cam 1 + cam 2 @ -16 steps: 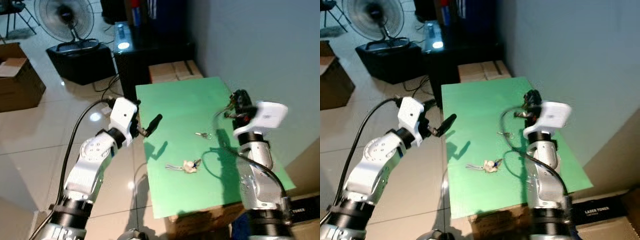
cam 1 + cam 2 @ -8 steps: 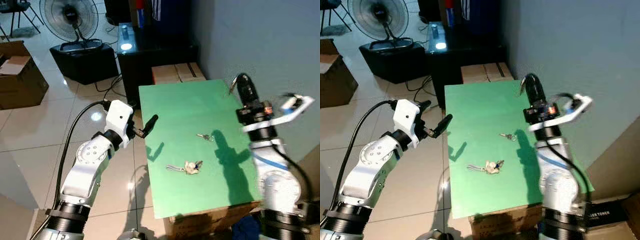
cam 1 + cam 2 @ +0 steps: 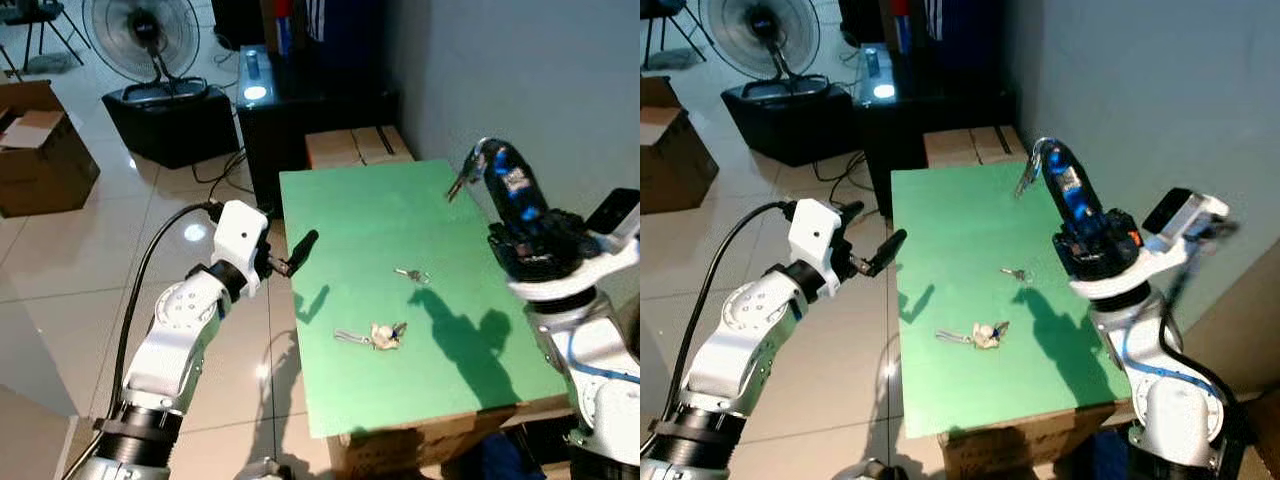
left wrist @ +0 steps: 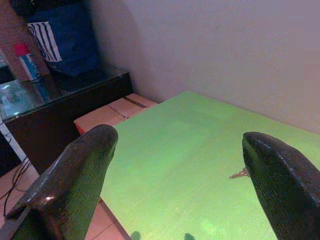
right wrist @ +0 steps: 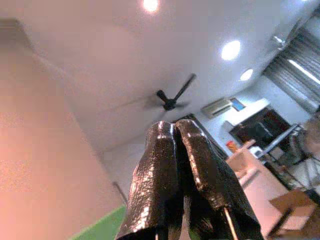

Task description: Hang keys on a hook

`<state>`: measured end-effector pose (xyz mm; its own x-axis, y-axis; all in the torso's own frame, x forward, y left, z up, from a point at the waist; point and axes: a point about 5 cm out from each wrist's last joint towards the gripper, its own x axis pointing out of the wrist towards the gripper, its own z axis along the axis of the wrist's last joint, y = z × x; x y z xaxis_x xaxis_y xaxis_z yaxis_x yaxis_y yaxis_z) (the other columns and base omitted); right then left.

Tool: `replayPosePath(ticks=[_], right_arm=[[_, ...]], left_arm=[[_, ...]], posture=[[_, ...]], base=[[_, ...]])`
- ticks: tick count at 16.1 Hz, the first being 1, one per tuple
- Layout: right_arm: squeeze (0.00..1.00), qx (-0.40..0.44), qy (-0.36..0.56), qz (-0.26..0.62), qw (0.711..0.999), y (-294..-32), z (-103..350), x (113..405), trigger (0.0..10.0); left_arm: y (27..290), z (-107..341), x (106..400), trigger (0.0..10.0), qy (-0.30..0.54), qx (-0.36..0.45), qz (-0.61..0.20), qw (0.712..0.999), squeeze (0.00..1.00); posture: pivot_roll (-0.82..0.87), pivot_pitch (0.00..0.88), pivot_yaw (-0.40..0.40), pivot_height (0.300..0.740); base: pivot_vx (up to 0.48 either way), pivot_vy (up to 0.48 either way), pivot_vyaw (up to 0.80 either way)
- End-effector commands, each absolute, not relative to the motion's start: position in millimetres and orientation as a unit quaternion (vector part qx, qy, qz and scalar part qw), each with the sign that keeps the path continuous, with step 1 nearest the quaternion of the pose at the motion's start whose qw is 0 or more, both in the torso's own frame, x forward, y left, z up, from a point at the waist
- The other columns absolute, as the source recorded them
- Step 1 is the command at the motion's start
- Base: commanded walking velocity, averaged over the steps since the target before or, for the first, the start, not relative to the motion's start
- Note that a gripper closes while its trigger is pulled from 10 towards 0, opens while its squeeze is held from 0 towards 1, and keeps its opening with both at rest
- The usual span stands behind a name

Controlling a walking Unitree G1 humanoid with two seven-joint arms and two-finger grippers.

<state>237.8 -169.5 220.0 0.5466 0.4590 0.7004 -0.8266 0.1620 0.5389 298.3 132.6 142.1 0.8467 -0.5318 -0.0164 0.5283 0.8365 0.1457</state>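
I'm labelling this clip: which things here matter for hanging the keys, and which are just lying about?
For the job:
- small silver key pinched in the raised right pincer
- loose silver key on the green table
- key bunch with pale fob
- left pincer, open, at the table edge

Lying about:
- black standing fan
- brown cardboard box

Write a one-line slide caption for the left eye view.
Right hand raised beside the wall, shut on a key, above the green table where two more key bunches lie.
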Motion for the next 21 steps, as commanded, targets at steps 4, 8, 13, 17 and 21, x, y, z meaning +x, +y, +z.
replayPosePath(ticks=[4,8,13,17,21], right_arm=[[0.0,0.493,-0.214,0.465,0.704,-176.0,231.4,232.2,0.0],[0.0,0.455,-0.172,0.439,0.756,-171.8,224.3,239.3,0.0],[0.0,0.237,-0.019,0.139,0.961,-178.8,159.9,284.8,0.0],[0.0,0.079,0.088,0.008,0.993,-192.5,109.8,280.4,0.0],[0.0,0.055,0.121,-0.052,0.99,-197.0,92.4,274.9,10.0]], left_arm=[[132.3,138.8,297.9,10.0,-0.008,0.074,-0.271,0.96,0.0],[131.3,137.9,297.8,10.0,-0.01,0.071,-0.267,0.961,0.0],[129.7,130.7,291.4,10.0,-0.002,0.076,-0.257,0.963,0.0],[127.0,136.4,285.9,10.0,-0.013,0.057,-0.281,0.958,0.0],[123.5,138.6,292.5,10.0,-0.017,0.055,-0.278,0.959,0.0]], posture=[[-0.15,0.0,0.039,0.74],[-0.16,0.0,0.031,0.74],[-0.16,0.0,0.024,0.74],[-0.16,0.0,0.022,0.74],[-0.19,0.0,0.027,0.74]], base=[[0.0,0.0,0.0],[0.0,0.0,0.0],[0.0,0.0,0.0],[0.0,0.0,0.0],[0.0,0.0,0.0]])
